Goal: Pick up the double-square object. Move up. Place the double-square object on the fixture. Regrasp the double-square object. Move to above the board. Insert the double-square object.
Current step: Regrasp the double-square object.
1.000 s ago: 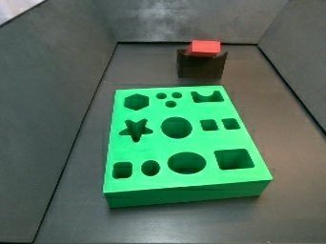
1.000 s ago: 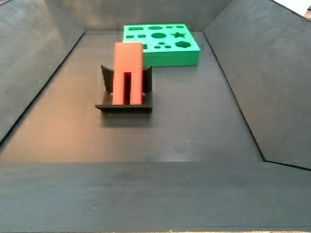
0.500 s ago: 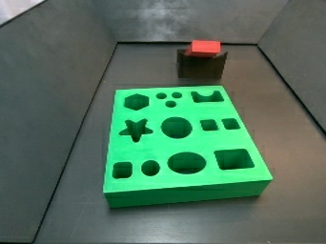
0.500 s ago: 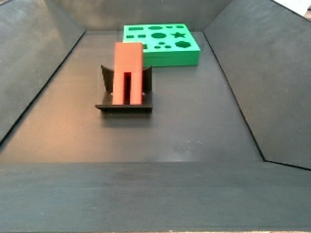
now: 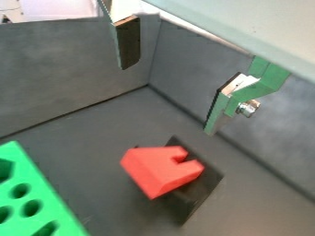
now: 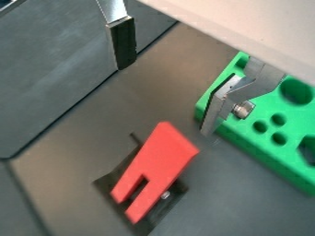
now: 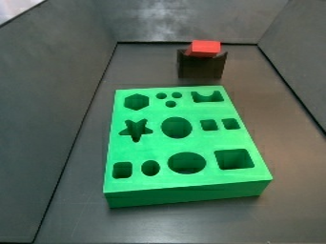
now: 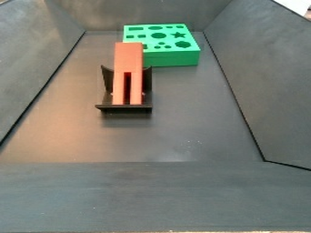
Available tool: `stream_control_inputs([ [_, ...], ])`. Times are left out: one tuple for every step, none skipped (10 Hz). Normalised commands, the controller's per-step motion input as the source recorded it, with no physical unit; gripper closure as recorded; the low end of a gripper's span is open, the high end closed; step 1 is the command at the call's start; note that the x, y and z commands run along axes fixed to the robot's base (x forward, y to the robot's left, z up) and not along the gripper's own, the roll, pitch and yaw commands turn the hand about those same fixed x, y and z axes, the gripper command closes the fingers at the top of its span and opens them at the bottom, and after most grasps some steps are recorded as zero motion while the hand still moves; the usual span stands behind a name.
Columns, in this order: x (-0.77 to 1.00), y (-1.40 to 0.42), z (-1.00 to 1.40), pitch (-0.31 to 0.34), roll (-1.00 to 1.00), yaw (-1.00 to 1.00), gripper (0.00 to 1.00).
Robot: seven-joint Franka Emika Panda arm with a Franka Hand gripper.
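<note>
- Wrist view: gripper hangs above the floor with its fingers spread wide, nothing between them. One finger with a dark pad shows toward the grey wall, the other finger is a silver plate seen edge-on.
- Same view: double-square object, red-orange, sits in the fixture; the notch between its two prongs is visible. A corner of the green board with holes is just beside it, apart from the block.
- Other wrist view: gripper again wide apart and empty, clear above the block. Dark-padded finger shows against the grey wall, the silver finger overlaps the edge of the board.
- Same view: double-square object lies tilted along the fixture, split end with the slot pointing away from the board. Not touching the fingers.
- Side view: board fills the middle of the floor, near side facing the camera. Far behind it the fixture stands by the back wall with the double-square object showing as a red end on top. Gripper not in this view.
- Other side view: fixture is near and left of centre, double-square object leaning on it, long side running near to far, two prongs at the near end. Board is far, well apart from the fixture. Gripper not in this view.
</note>
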Motion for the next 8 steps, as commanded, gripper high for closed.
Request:
stream_control_inputs([
  [0.04, -0.02, 0.0, 0.053, 1.0, 0.04, 0.0],
  [0.05, -0.03, 0.0, 0.07, 1.0, 0.05, 0.0],
  [0.07, -0.03, 0.0, 0.086, 1.0, 0.05, 0.0],
  [0.08, -0.04, 0.0, 0.106, 1.0, 0.06, 0.0],
  [0.09, -0.04, 0.0, 0.129, 1.0, 0.07, 0.0],
  [0.1, -0.04, 0.0, 0.163, 1.0, 0.1, 0.0],
  [0.1, -0.05, 0.0, 0.187, 1.0, 0.13, 0.0],
  [0.1, -0.04, 0.0, 0.203, 0.9, 0.17, 0.0],
])
